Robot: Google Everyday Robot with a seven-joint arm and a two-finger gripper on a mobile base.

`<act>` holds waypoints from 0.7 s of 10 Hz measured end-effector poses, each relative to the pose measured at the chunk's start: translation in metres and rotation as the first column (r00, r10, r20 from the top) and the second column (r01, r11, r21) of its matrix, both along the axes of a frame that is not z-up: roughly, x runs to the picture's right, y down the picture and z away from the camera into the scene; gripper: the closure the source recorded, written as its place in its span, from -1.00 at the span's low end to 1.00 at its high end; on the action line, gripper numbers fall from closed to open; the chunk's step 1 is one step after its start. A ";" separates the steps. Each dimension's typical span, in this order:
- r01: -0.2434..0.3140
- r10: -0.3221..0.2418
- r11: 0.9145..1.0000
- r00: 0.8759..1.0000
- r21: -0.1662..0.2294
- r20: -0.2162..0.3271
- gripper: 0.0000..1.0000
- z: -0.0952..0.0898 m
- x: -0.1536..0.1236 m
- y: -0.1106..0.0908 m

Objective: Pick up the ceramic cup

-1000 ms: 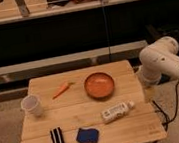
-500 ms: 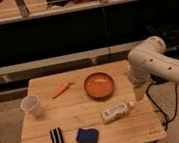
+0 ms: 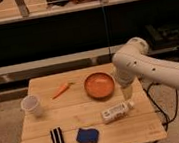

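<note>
Gripper point(image 3: 127, 94) is seen spread open, nothing held, just beside orange bowl point(image 3: 99, 84). Ceramic cup point(image 3: 32, 105) is found well apart from it, beyond the bowl, untouched.

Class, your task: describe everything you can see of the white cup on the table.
The cup is small, white and plain, tapering from a wider rim to a narrower base, with no handle in view. It looks ceramic. It stands upright, mouth up, near the left edge of the wooden table as seen here, touching only the tabletop. The carrot lies apart to its right. The gripper hangs open beside the bowl, far from the cup.
</note>
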State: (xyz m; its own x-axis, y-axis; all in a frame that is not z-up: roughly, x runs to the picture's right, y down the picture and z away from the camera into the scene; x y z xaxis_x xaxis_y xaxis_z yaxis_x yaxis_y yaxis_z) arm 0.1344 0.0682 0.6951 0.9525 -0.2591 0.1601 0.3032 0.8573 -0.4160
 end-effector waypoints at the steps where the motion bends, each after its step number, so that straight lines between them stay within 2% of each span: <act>1: 0.022 -0.022 1.000 1.000 0.008 0.018 -0.60 0.002 -0.019 -0.003; 3: 0.046 -0.047 0.999 0.998 0.020 0.036 -0.60 0.002 -0.034 -0.009; 4: 0.086 -0.088 0.996 0.994 0.034 0.064 -0.60 0.003 -0.053 -0.015; 7: 0.152 -0.157 0.987 0.982 0.058 0.103 -0.60 0.004 -0.094 -0.028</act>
State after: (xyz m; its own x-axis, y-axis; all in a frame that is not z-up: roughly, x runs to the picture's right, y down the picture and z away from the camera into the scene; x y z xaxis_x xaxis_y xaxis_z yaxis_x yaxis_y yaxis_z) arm 0.0401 0.0403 0.6995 0.8783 -0.4123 0.2420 0.4743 0.8155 -0.3318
